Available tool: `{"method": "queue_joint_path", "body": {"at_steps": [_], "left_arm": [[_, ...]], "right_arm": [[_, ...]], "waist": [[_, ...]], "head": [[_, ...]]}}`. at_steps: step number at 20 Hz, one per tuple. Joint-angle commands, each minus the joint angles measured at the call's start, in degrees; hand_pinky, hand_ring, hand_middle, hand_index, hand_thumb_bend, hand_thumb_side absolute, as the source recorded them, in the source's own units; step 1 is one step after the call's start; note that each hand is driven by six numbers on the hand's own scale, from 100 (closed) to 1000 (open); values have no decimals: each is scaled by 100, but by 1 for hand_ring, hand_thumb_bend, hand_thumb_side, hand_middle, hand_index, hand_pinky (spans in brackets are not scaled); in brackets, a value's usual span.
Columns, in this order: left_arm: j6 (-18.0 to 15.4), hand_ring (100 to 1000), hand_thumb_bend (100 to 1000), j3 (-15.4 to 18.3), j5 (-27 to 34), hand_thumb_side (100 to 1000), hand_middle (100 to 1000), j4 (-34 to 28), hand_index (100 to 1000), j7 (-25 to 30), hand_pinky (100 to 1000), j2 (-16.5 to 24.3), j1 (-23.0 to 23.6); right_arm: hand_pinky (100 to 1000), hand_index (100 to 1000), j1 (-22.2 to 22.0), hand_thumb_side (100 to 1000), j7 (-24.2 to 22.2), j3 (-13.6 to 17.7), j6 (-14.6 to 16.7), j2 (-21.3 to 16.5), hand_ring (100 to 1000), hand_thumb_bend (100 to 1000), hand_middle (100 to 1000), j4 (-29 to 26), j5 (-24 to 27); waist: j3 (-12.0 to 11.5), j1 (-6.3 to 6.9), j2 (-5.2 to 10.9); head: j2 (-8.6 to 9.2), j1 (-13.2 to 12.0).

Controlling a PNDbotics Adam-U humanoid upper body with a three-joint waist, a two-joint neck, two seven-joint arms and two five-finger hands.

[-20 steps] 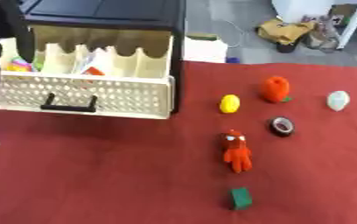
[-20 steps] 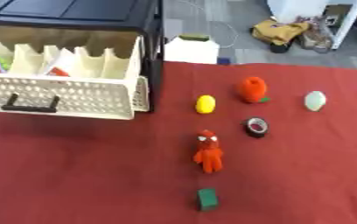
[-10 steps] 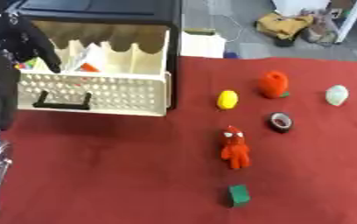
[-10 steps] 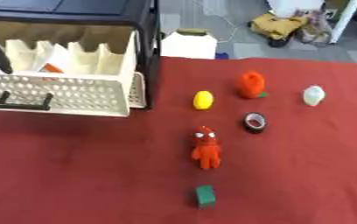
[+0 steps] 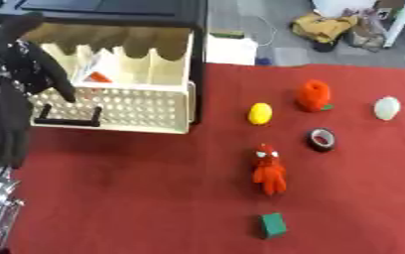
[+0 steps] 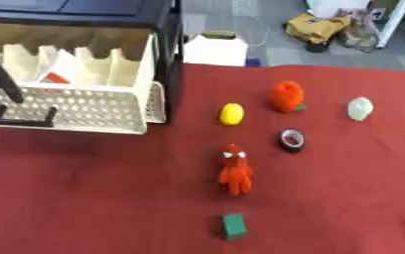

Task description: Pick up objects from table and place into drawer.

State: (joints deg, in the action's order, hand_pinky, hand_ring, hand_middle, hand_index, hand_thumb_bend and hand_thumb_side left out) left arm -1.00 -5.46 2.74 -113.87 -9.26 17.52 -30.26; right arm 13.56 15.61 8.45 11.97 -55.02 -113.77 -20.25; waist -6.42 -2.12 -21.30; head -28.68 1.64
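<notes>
- My left hand is up at the drawer's left front, fingers half curled and pointing down over the rim, holding nothing.
- My right hand: only a dark sliver at the right edge of the right eye view; cannot tell its fingers.
- Drawer pulled open under the black cabinet; something orange and pale items lie inside, so I judge some stowing done.
- Left on the red cloth, all right of the drawer: yellow piece, orange toy, pale egg shape, tape roll, red figure, green block nearest.
- Six items to go; well short of finished.
</notes>
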Motion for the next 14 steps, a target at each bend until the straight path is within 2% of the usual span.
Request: {"method": "queue_joint_path", "body": {"at_steps": [1, 8, 9, 10, 11, 12, 14], "left_arm": [[-41, 402, 129, 39, 38, 1000, 404, -72, 851, -86, 359, 34, -43], [-473, 427, 144, 56, 63, 1000, 425, -72, 854, -432, 382, 37, -79], [-519, 427, 144, 51, 57, 1000, 425, -72, 854, -471, 385, 37, -78], [-572, 436, 146, 51, 47, 1000, 435, -72, 857, -507, 390, 38, -82], [-621, 441, 169, 48, 34, 1000, 443, -72, 859, -538, 394, 39, -83], [-676, 445, 147, 50, 17, 1000, 446, -72, 860, -568, 396, 39, -88], [-753, 449, 146, 45, -24, 1000, 449, -72, 861, -613, 398, 36, -90]], "right_arm": [[736, 800, 157, 1000, -96, 18, -266, -417, 789, 565, 604, -82, 93], [746, 806, 505, 1000, -462, -109, -832, -581, 804, 580, 621, -37, 262], [747, 808, 556, 1000, -503, -129, -868, -589, 808, 513, 625, 18, 271], [749, 810, 609, 1000, -540, -149, -890, -599, 812, 584, 635, 93, 273], [750, 813, 658, 1000, -570, -169, -893, -607, 816, 497, 641, 167, 268], [752, 817, 705, 1000, -602, -192, -891, -616, 820, 591, 651, 250, 256], [758, 829, 825, 1000, -672, -254, -866, -629, 828, 600, 665, 461, 206]], "waist": [[-21, -13, 92], [-133, -89, 90], [-144, -97, 90], [-157, -104, 91], [-165, -109, 91], [-175, -113, 93], [-196, -124, 96]], "head": [[49, 19], [84, 71], [92, 78], [101, 89], [108, 95], [116, 109], [134, 152]]}}
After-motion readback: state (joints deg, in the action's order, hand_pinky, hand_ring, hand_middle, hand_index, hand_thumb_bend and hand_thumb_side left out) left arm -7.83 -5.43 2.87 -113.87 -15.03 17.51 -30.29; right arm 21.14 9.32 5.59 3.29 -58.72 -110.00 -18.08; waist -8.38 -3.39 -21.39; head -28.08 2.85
